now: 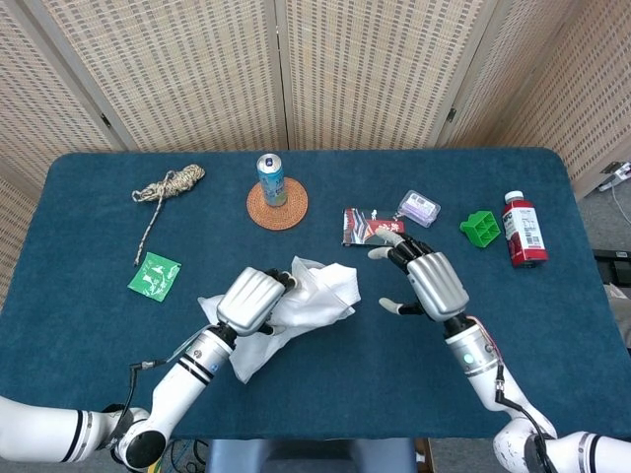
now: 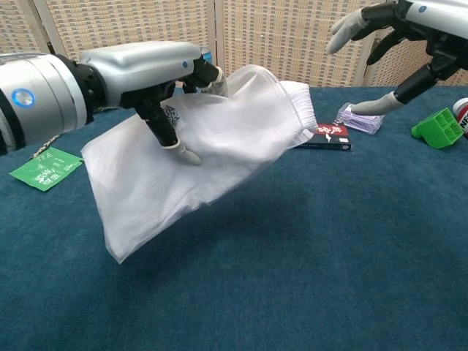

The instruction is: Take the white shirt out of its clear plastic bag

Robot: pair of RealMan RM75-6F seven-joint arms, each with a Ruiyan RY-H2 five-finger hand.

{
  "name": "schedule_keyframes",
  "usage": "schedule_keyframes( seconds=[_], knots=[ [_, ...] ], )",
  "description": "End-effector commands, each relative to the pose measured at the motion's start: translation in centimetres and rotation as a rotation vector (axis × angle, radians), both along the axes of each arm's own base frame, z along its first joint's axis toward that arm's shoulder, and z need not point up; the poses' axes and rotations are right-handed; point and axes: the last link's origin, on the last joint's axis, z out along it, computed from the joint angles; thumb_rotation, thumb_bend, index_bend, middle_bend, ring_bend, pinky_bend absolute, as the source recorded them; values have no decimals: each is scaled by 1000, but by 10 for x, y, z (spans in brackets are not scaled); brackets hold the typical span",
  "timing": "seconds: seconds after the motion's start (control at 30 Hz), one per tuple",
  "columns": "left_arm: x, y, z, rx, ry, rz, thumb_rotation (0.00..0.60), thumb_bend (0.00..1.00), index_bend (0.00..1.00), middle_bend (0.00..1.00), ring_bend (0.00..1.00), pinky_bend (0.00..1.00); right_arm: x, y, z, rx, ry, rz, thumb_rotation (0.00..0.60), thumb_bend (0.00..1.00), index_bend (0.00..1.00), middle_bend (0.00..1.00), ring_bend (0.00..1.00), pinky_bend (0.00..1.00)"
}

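While the left hand [image 2: 157, 77] grips the clear plastic bag [image 2: 146, 194] with the white shirt [image 2: 241, 121] inside, lifted off the blue worktop [image 2: 329, 248], the right hand [image 1: 431, 284] hovers just beside it, fingers [image 2: 344, 33] spread wide and holding nothing.

A dark blue cloth-covered worktop [image 1: 99, 305] carries a coil of rope [image 1: 170, 184] and a green packet [image 1: 154, 275] at the left, a woven coaster [image 1: 278, 207] (a blue can [image 1: 271, 178] stands on it), a dark red-patterned packet [image 1: 367, 227], a purple box [image 1: 419, 208], a green block [image 1: 480, 228] and a red bottle [image 1: 524, 230].
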Motion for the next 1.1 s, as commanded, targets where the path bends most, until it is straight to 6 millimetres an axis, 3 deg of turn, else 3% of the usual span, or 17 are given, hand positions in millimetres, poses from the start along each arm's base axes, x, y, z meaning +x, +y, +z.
schedule_keyframes(
  seconds=[0.03,0.6,1.1],
  knots=[
    [0,-2,1,4,1,-5,600,0,395,458,459,665,5,-3,-4,10,-4,6,600,0,307,135,126,287],
    [2,-6,5,28,16,-30,600,0,398,462,461,667,39,-17,-25,84,-36,58,600,36,397,135,126,287],
    [0,-6,6,50,33,-43,600,0,399,464,461,667,52,-24,-37,143,-69,54,600,378,516,164,126,287]
  ],
)
